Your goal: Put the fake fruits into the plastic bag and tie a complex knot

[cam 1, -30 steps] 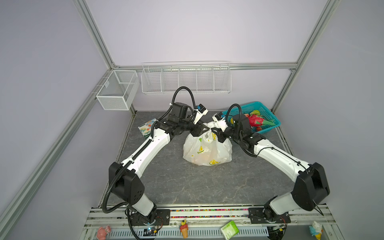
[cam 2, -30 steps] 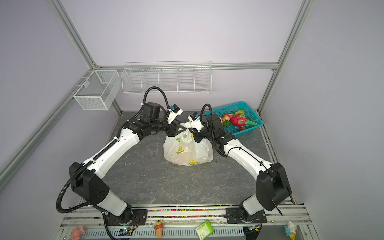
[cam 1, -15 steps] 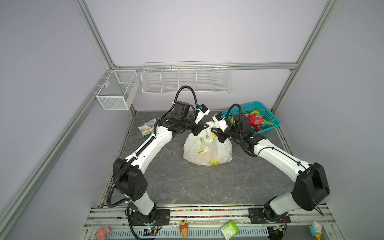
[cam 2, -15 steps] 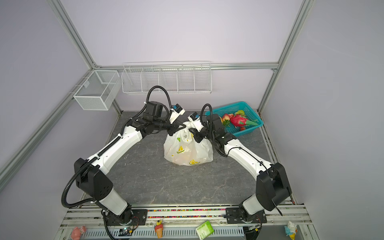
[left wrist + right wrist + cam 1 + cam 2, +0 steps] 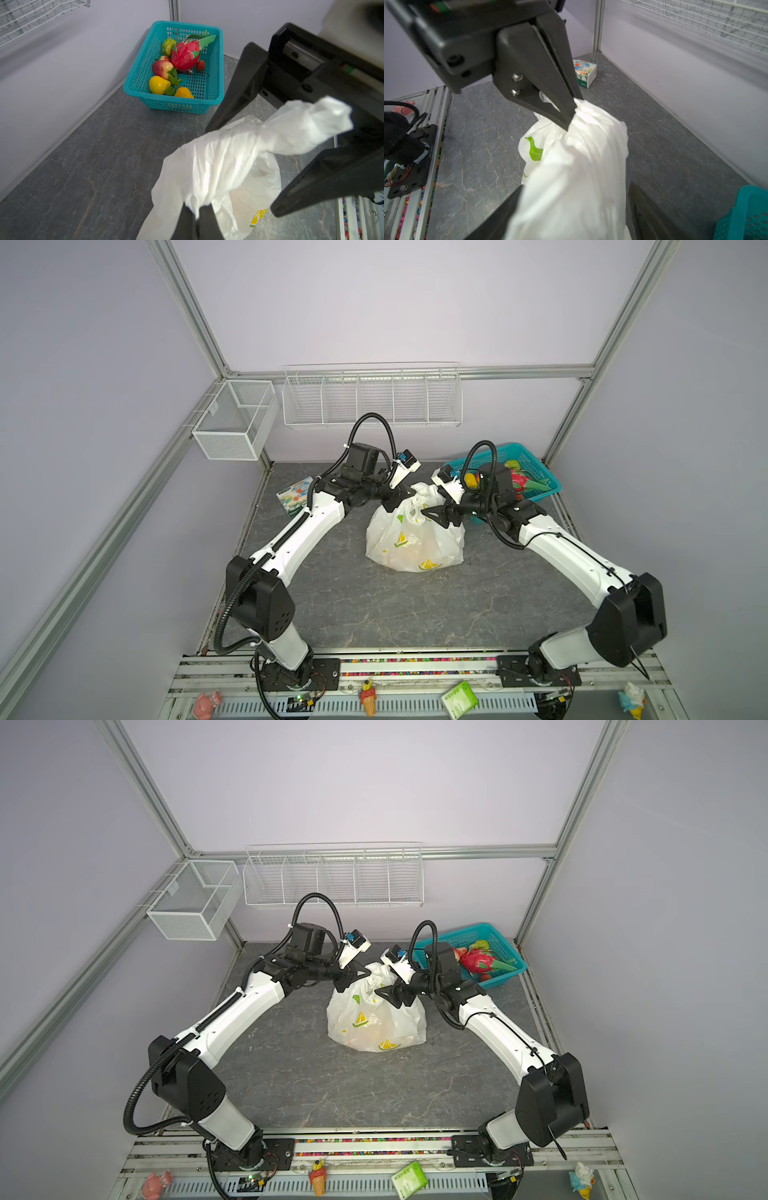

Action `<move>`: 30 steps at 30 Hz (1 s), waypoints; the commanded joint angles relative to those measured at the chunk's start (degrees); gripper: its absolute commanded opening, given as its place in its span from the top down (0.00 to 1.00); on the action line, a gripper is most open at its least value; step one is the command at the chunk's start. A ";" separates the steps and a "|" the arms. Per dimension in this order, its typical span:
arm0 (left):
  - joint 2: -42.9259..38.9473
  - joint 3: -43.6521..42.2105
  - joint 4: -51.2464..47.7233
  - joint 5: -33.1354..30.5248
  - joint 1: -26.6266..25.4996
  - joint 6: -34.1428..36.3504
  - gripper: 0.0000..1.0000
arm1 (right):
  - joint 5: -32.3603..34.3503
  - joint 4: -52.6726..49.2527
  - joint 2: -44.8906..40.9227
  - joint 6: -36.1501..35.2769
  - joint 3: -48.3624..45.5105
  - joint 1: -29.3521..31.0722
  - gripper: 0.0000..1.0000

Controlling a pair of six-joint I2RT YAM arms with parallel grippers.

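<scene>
Bag (image 5: 415,545) stands on the worktop (image 5: 374,614), mid-width, nearer the back edge than the front. Body is slumped and bulging, with its base on the surface. Lemon and leaf prints on the front. A faint orange shape shows through the wall low down; cannot tell what it is.

Left claw (image 5: 197,207): shut tight, pinching the handle (image 5: 239,149) at the bag's top. From the pinch the handle runs as a twisted white strip, lifted clear of the bag's body, to a loose crumpled end.

Right claw (image 5: 576,185): jaws wide apart, one finger on each side of the bag's bunched top, clamped on nothing. Plastic bulges between the fingers. In the left wrist view the handle's loose end sits between them.

In both top views the claws are close together over the bag's top, the left one from the left edge's side and the right one from the right.

Knot: cannot tell whether one is formed; the folds hide it.

Basket (image 5: 143,64), teal, sits in the back right corner, just beside the right arm's wrist. Fruits (image 5: 166,71) lie in it: dragon fruit (image 5: 185,56) is the largest, with a green fruit (image 5: 168,46) beside it and a yellow fruit (image 5: 158,84) by the near wall.

Box (image 5: 295,497) lies by the left edge toward the back, well apart from the bag.
</scene>
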 commanded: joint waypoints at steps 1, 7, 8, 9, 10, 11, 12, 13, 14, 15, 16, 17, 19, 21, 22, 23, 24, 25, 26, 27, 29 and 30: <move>-1.54 -0.83 0.21 2.16 0.20 2.02 1.00 | -5.97 -0.62 2.57 -3.82 2.75 -0.99 0.18; -1.64 -0.57 -0.20 2.74 0.15 2.46 1.00 | -12.18 -4.11 6.77 -6.85 7.12 -1.21 0.19; -1.59 -0.43 -0.20 2.88 0.18 2.48 1.00 | -12.50 -4.44 7.34 -7.21 7.55 -1.24 0.20; -1.64 -0.48 -0.20 2.93 0.20 2.44 1.00 | -12.90 -4.90 7.80 -7.56 7.98 -1.22 0.22; -1.64 -0.35 -0.25 2.78 0.21 2.45 1.00 | -13.27 -5.18 8.42 -7.82 8.43 -1.28 0.23; -1.51 -0.21 -0.37 2.75 0.22 2.52 1.00 | -13.20 -5.54 9.06 -8.13 8.84 -1.26 0.24; -1.54 -0.19 -0.44 2.79 0.24 2.55 1.00 | -13.21 -5.71 9.66 -8.21 9.27 -1.18 0.27; -1.53 -0.19 -0.47 2.93 0.19 2.59 1.00 | -13.26 -5.93 10.23 -8.30 9.82 -1.22 0.30; -1.54 -0.21 -0.47 2.93 0.20 2.59 1.00 | -13.42 -6.16 10.87 -8.39 10.28 -1.25 0.33; -1.51 -0.21 -0.54 2.89 0.18 2.58 1.00 | -13.62 -6.39 11.29 -8.43 10.68 -1.25 0.36; -1.53 -0.16 -0.60 2.82 0.20 2.53 1.00 | -13.76 -6.60 11.65 -8.41 11.07 -1.15 0.40; -1.53 -0.21 -0.56 2.78 0.21 2.68 1.00 | -13.90 -6.70 11.86 -8.37 11.30 -1.17 0.42; -1.39 -0.02 -0.55 2.74 0.21 2.56 1.00 | -14.02 -6.53 12.11 -8.37 11.48 -1.17 0.44; -1.37 0.06 -0.73 2.82 0.20 2.56 1.00 | -14.48 -6.59 12.54 -8.31 11.90 -1.23 0.46; -1.31 0.16 -0.71 2.79 0.19 2.59 1.00 | -14.57 -6.99 12.85 -8.39 12.25 -1.14 0.48; -1.31 0.14 -0.64 2.75 0.19 2.61 1.00 | -14.62 -7.37 13.12 -8.59 12.48 -1.17 0.51; -1.25 0.20 -0.67 2.72 0.19 2.60 1.00 | -14.55 -7.56 13.31 -8.65 12.56 -1.14 0.54; -1.27 0.23 -0.64 2.69 0.20 2.58 1.00 | -14.37 -7.62 13.42 -8.72 12.69 -1.15 0.57; -1.28 0.23 -0.64 2.68 0.21 2.58 1.00 | -14.28 -7.67 13.57 -8.86 12.70 -1.16 0.60; -1.24 0.23 -0.64 2.54 0.20 2.54 1.00 | -14.12 -7.74 13.69 -8.82 12.80 -1.15 0.63; -1.13 0.36 -0.65 2.41 0.20 2.42 1.00 | -13.92 -7.99 13.88 -8.91 13.10 -1.07 0.66; -1.15 0.32 -0.60 2.40 0.21 2.31 1.00 | -13.71 -8.02 13.97 -8.86 13.17 -1.07 0.68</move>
